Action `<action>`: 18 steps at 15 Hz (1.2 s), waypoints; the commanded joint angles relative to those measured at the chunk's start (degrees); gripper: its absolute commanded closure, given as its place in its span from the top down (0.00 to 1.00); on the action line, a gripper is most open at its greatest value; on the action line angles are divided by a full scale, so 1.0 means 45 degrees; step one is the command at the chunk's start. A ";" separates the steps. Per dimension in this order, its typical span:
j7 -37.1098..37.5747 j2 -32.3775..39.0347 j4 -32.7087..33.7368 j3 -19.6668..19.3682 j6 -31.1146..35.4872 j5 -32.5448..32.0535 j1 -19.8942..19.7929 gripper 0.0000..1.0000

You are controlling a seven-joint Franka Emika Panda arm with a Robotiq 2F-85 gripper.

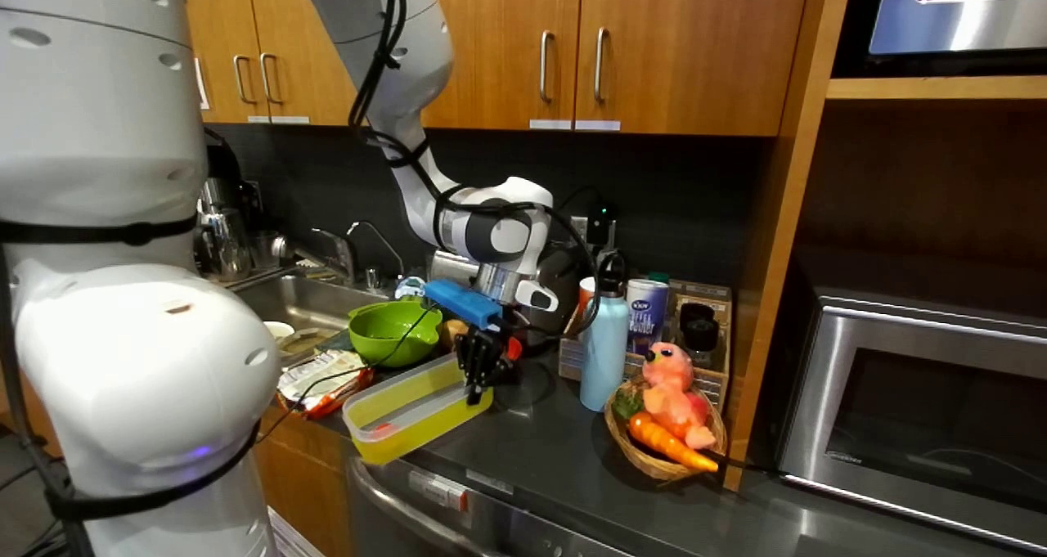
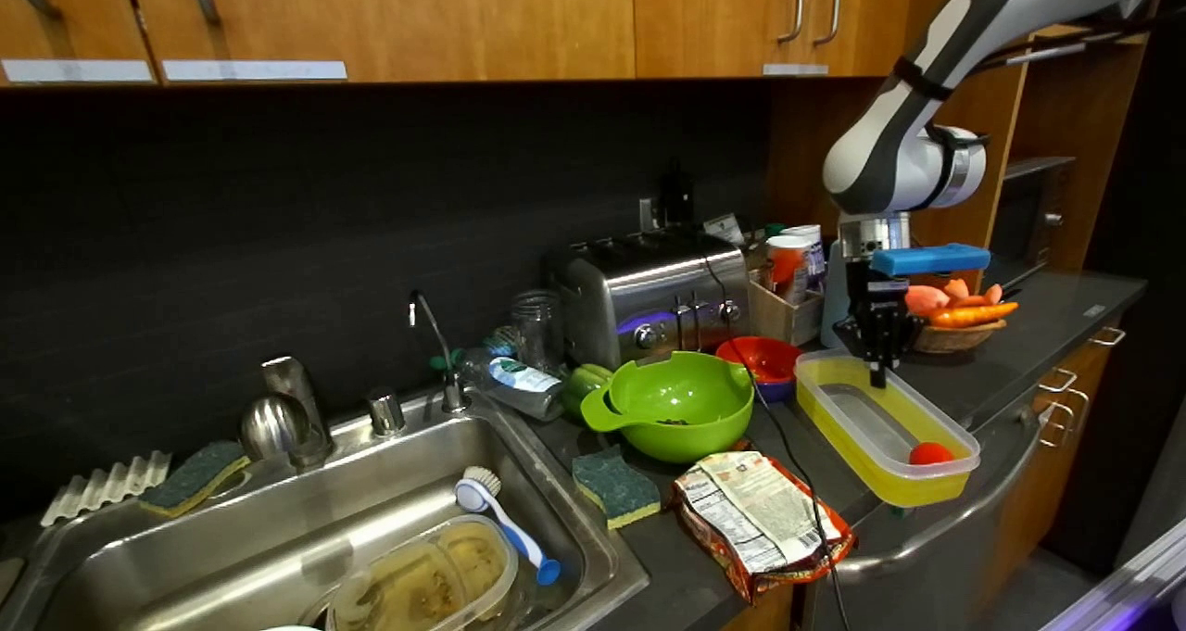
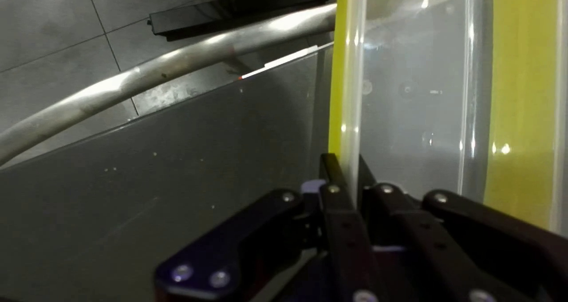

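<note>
Black claw (image 3: 347, 162), jointed and angular, pinches between 2 fingers (image 3: 332, 171) the clear rim (image 3: 350, 115) of a yellow plastic container (image 2: 936, 490), rectangular with rounded corners. Inside it, at the end away from the claw, lies 1 smooth, round red thing (image 2: 929, 453). On 2 sides of the claw, a glossy green bowl (image 2: 686, 444) and a woven basket (image 1: 648, 462) stand upon the dark tabletop (image 1: 540, 442).
</note>
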 commanded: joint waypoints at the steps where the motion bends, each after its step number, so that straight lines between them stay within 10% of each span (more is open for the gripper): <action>1: 0.0154 -0.1812 -0.0913 -0.0080 0.0138 0.0016 -0.0037 0.02; 10: 0.0747 -0.4020 -0.1988 -0.0613 0.0351 0.0255 -0.0521 0.02; 18: 0.0190 -0.3964 -0.2735 -0.2046 0.2111 0.3225 -0.1018 0.02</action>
